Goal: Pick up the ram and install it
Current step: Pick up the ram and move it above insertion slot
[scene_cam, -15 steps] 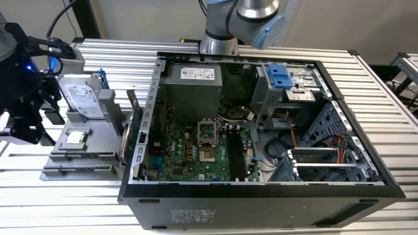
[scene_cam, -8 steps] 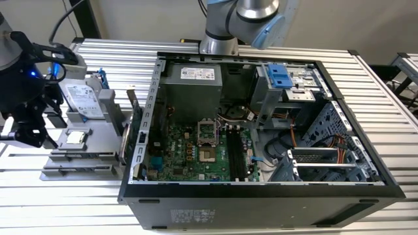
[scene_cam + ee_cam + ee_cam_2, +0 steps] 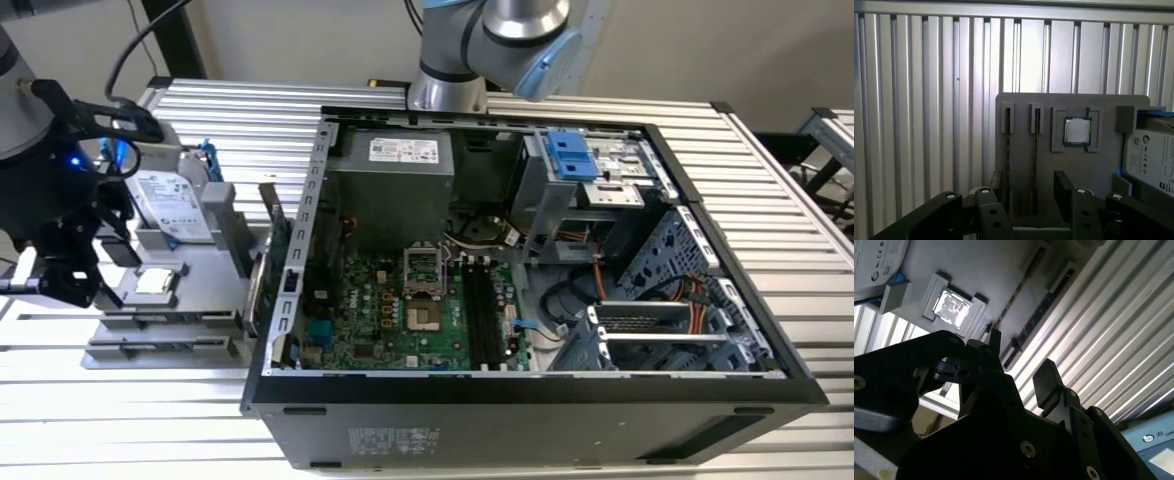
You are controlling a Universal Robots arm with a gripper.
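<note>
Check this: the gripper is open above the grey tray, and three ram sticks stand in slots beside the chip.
Wrong count. The first wrist view shows two ram sticks, not three: one stick and the other stick, in slots beside the chip. The gripper is open above the grey tray.

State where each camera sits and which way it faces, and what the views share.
Exterior view: above the table, looks down on case and tray; arm shows.
First wrist view: behind the gripper, faces the tray's ram sticks; open fingers show.
Second wrist view: close behind the gripper, slants across the tray; fingers show.
Shared: the tray, in all three.
</note>
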